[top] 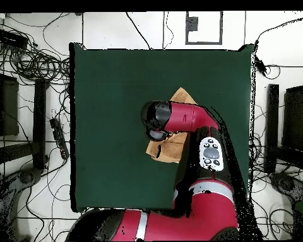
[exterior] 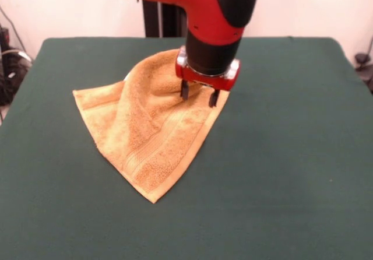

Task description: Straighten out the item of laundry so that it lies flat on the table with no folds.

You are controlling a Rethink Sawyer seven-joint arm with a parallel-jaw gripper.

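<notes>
The orange-tan towel (exterior: 145,132) lies on the dark green table (exterior: 291,155), left of centre, one corner pointing toward the near edge. It is rumpled, with a raised fold running up to its far side under the arm. A woven band crosses its near part. My gripper (exterior: 199,97) points down at the towel's right edge, and its two black fingers (exterior: 184,90) stand apart with the tips at the cloth. In the overhead view the arm covers most of the towel (top: 182,96), the gripper is hidden under the arm's head, and green table (top: 110,94) shows all round.
The black pedestal (exterior: 158,18) stands behind the table's far edge. Cables and dark equipment (top: 28,69) lie on the floor round the table. A dark object (exterior: 364,62) sits past the table's right far corner.
</notes>
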